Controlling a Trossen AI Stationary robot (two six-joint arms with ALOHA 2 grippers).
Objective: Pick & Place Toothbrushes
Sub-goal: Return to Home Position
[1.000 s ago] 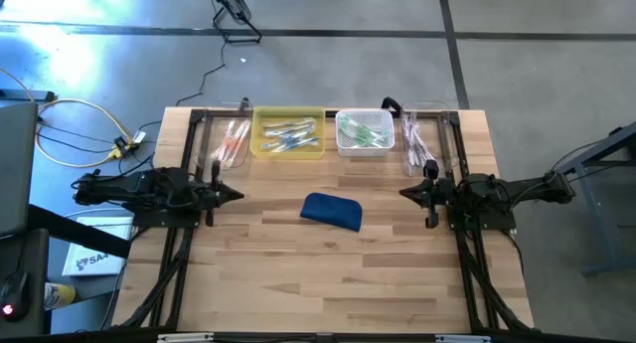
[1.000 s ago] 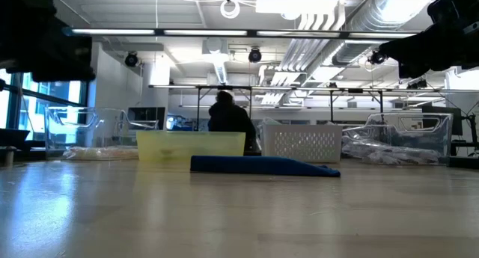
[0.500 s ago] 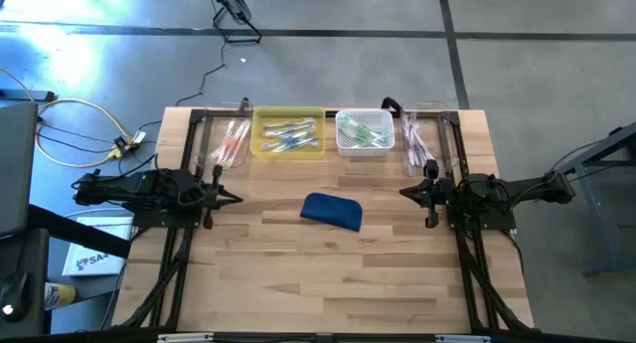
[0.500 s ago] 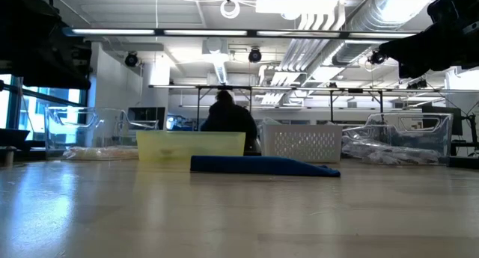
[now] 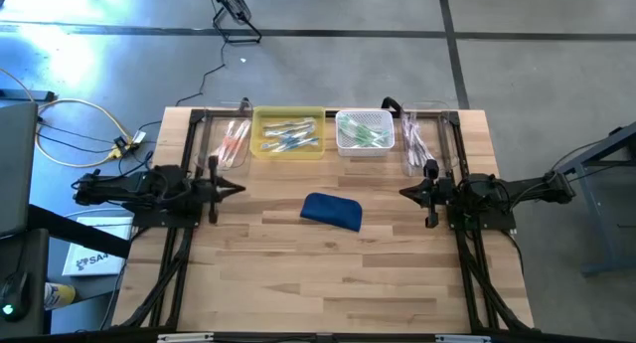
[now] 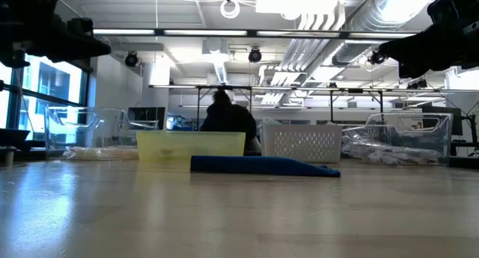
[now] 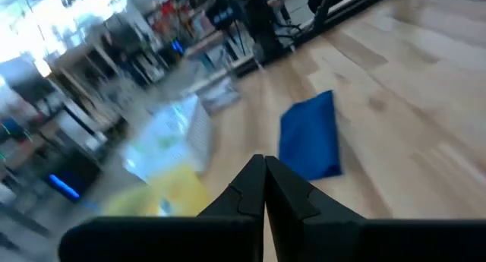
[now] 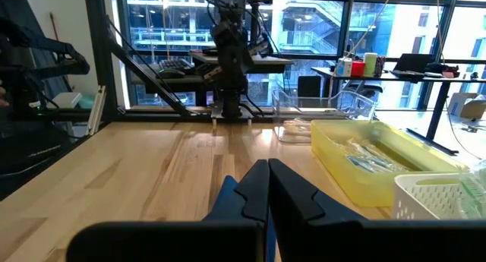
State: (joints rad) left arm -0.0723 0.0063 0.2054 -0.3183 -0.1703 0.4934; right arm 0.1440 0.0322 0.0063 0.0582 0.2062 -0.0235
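Left gripper jaws pressed together, holding nothing, above the wooden table on its left side. Right gripper likewise closed and empty, on the right side. Dark blue pouch lies mid-table between them. Toothbrushes sit along the far edge in the left clear bin, yellow bin, white basket and right clear bin. Only the low view shows a person beyond the table.

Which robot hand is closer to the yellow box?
Left. The left gripper hangs just left of the yellow bin, nearer the robot; the right gripper is on the far side of the white basket, much farther away.
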